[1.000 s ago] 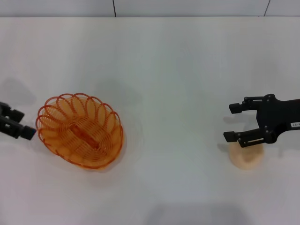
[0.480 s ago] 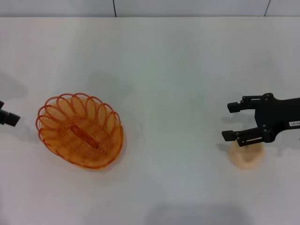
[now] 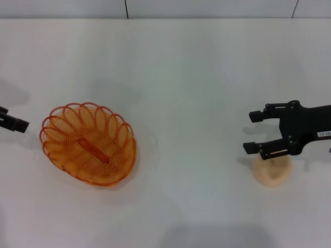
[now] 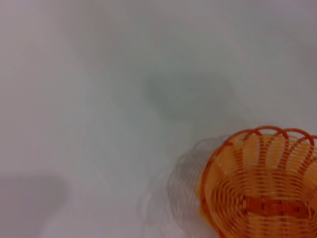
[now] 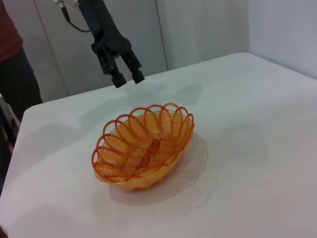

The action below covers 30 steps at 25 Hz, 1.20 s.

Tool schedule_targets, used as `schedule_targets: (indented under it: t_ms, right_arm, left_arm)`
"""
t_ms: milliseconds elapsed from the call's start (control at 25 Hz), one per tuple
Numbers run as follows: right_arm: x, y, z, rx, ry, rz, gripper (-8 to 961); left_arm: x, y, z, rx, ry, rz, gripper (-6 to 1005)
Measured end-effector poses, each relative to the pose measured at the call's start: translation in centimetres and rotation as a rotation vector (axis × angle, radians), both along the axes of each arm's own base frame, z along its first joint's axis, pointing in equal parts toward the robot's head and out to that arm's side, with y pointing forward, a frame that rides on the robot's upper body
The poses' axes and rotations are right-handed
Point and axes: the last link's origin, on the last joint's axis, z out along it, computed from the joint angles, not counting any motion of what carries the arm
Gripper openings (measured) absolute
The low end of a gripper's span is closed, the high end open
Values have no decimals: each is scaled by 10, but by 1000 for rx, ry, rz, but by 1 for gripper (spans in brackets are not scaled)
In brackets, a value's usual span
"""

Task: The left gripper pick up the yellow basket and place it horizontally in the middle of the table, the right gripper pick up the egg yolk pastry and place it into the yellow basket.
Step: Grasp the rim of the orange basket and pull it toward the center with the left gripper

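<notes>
Right gripper [image 3: 254, 132]: matte black two-fingered claw with blocky square fingertips, linkage bars and a black wrist bearing a small white label at 3 o'clock of the head view. Left gripper [image 5: 128, 77]: matching black claw with stubby squared fingertips on a black wrist, thin cable near its top.

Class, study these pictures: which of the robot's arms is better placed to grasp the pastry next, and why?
The right. The right gripper hangs open directly beside the egg yolk pastry, partly over it. The left gripper is open too, but hangs beyond the yellow basket, far across the table.
</notes>
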Motion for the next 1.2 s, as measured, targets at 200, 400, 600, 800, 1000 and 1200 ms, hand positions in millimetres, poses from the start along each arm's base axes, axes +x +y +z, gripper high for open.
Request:
schedule_targets:
  t_ms: [200, 400, 600, 800, 1000, 1200]
  right_arm:
    - [0, 0, 0, -3, 0, 1, 836]
    - [0, 0, -1, -5, 1, 1, 836]
    - [-1, -1, 0, -8, 2, 4, 836]
    - [-1, -1, -1, -10, 3, 2, 836]
    - [-1, -1, -1, -10, 3, 1, 835]
    - [-2, 0, -1, -7, 3, 3, 835]
  left_arm:
    - [6, 3, -8, -11, -6, -21, 885]
    - [8, 3, -18, -73, 22, -44, 884]
    - [12, 9, -17, -85, 64, -52, 884]
    - [12, 14, -15, -82, 107, -64, 883]
    - [17, 22, -18, -72, 121, -93, 883]
    - [19, 27, -29, -53, 125, -122, 882]
